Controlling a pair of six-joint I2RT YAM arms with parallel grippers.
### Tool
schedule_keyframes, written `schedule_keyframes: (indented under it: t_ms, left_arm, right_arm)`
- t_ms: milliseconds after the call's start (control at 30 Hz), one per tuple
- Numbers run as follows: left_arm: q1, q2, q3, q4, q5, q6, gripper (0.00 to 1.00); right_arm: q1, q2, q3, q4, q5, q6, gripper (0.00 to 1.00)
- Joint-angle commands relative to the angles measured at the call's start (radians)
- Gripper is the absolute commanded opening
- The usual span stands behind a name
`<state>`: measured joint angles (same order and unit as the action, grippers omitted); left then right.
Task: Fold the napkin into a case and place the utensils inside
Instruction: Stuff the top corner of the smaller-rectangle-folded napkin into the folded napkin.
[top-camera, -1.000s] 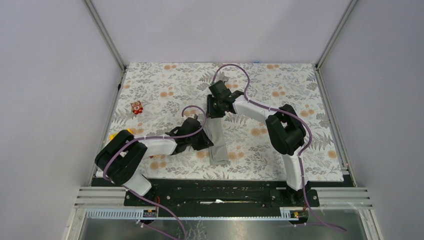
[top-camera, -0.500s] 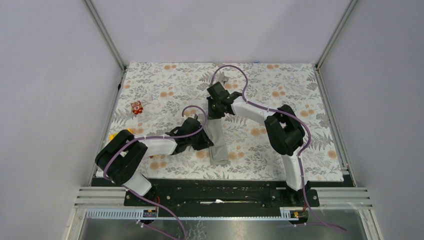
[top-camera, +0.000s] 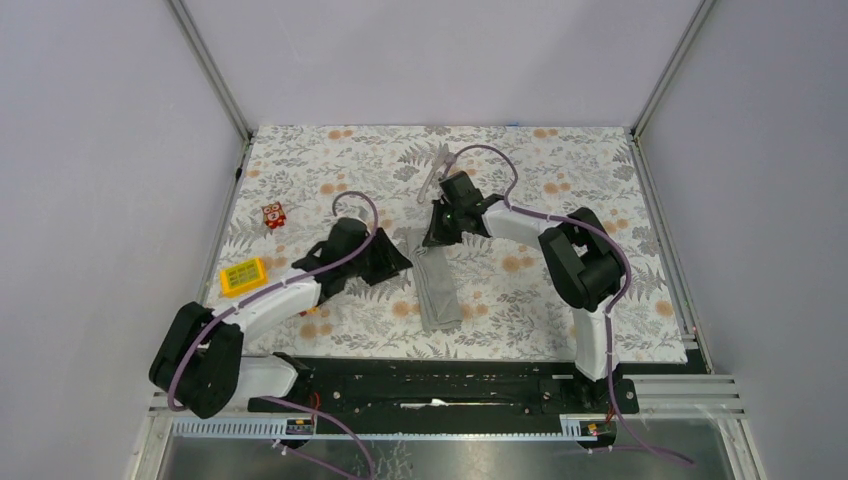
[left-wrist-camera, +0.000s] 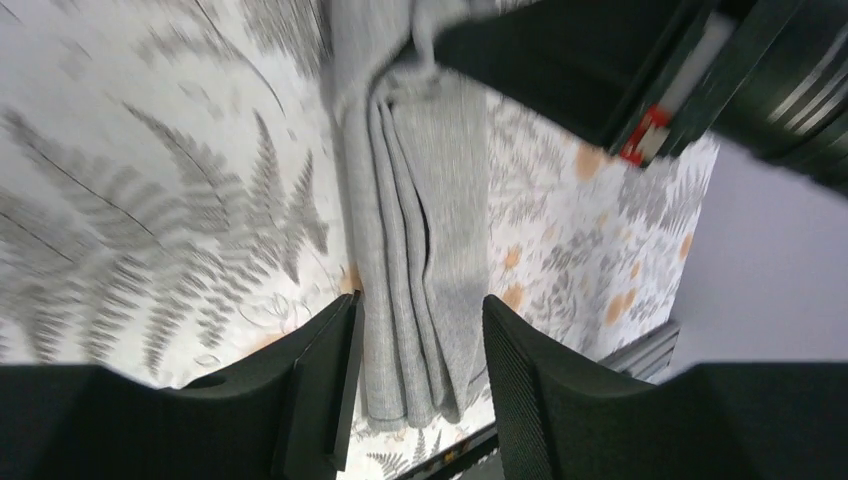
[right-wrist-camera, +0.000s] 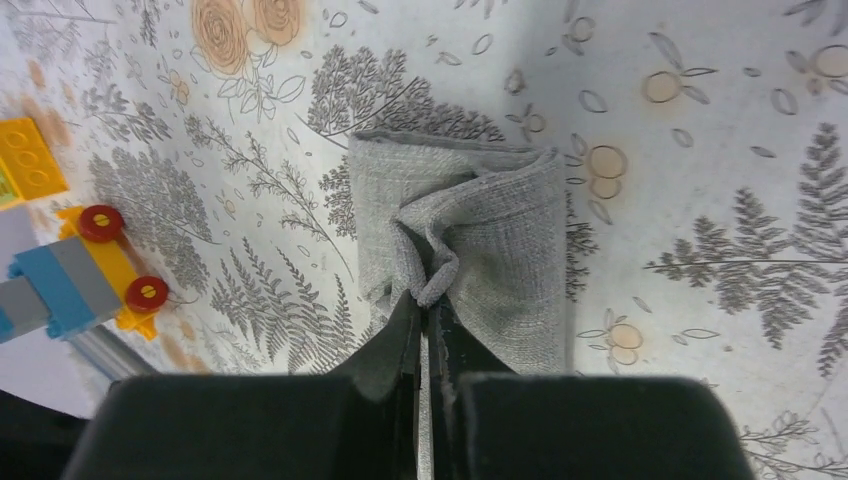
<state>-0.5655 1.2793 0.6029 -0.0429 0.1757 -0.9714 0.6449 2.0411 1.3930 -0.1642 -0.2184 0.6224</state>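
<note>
The napkin (top-camera: 438, 288), folded into a narrow grey strip, is laid lengthwise at the middle of the floral tablecloth (top-camera: 600, 170), its near end stopping short of the near edge. Its far end is being pinched into a bunched peak by the right gripper (right-wrist-camera: 428, 305), whose fingers are clenched tight on a fold of the cloth. The left gripper (left-wrist-camera: 419, 300) is half open and closing, its fingers hanging over the strip's near half without touching it.

Wide bare cloth is left to the right of the strip, all the way to the right edge, and the far corners are uncluttered. The left side is more crowded. A yellow block (top-camera: 243, 276) sits by the left edge, and a red block (top-camera: 273, 214) lies further toward the far-left corner. A small wheeled toy (right-wrist-camera: 78, 272) is caught at the margin of the right wrist view. Beyond the right gripper, toward the far edge, what looks like a slim silvery utensil (top-camera: 437, 168) is lying well apart from the napkin.

Compared with a second ago, the left gripper's hold on the strip's left edge has been let go. The left arm has been swung outward, so the yellow block is now uncovered. The right gripper has been closed on the far end.
</note>
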Motion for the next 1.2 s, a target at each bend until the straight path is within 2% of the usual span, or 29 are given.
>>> schedule_keyframes:
  t_ms: [0, 100, 167, 200, 300, 467, 633, 833, 1167]
  left_arm:
    - [0.109, 0.029, 0.128, -0.077, 0.066, 0.102, 0.50]
    - [0.121, 0.175, 0.280, -0.139, 0.068, 0.188, 0.44]
    - [0.121, 0.256, 0.365, -0.162, 0.053, 0.243, 0.34]
    - [0.119, 0.281, 0.395, -0.160, 0.033, 0.262, 0.33]
    - [0.101, 0.343, 0.471, -0.207, -0.056, 0.326, 0.32]
    - [0.025, 0.448, 0.632, -0.348, -0.237, 0.422, 0.19]
    - [-0.002, 0.529, 0.709, -0.391, -0.266, 0.474, 0.19]
    - [-0.044, 0.588, 0.772, -0.426, -0.341, 0.511, 0.14]
    - [-0.063, 0.626, 0.774, -0.423, -0.342, 0.517, 0.22]
  right_arm:
    - [-0.037, -0.084, -0.058, 0.123, -0.124, 0.072, 0.00]
    - [-0.045, -0.095, -0.081, 0.128, -0.122, 0.087, 0.00]
    - [-0.051, -0.106, -0.094, 0.129, -0.120, 0.091, 0.00]
    - [-0.053, -0.113, -0.101, 0.130, -0.119, 0.090, 0.00]
    - [-0.061, -0.122, -0.109, 0.131, -0.128, 0.092, 0.00]
    - [-0.070, -0.128, -0.117, 0.133, -0.141, 0.091, 0.00]
    - [-0.074, -0.136, -0.124, 0.133, -0.144, 0.091, 0.00]
    - [-0.077, -0.134, -0.121, 0.133, -0.149, 0.089, 0.00]
    - [-0.079, -0.128, -0.123, 0.137, -0.162, 0.091, 0.00]
